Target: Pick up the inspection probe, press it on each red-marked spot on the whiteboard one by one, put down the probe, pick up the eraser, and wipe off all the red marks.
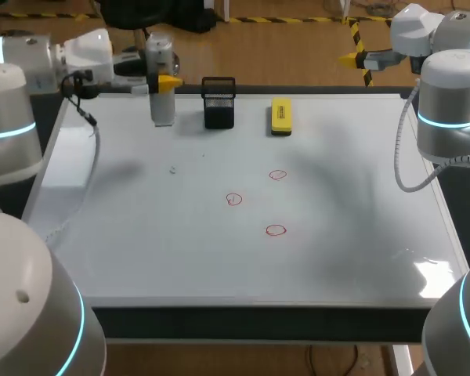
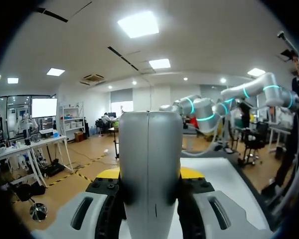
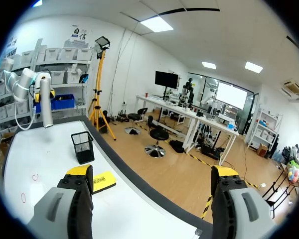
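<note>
Three red marks (image 1: 275, 229) lie mid-whiteboard (image 1: 141, 251): the nearest one, another at its 10 o'clock, and a third at its 12 o'clock. Toward the far edge sits one yellow eraser (image 1: 280, 116), and one black mesh holder (image 1: 218, 106) stands at its 9 o'clock. At the holder's 9 o'clock, the left tool (image 1: 166, 81) pinches the one grey probe (image 1: 163, 106) upright. At the eraser's 2 o'clock, beyond the far edge, the right tool (image 3: 152, 173) has its fingers spread.

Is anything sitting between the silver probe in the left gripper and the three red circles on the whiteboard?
Nothing visible: bare whiteboard lies between the silver cylindrical probe and the red circles. The black mesh holder stands aside along the far edge.
</note>
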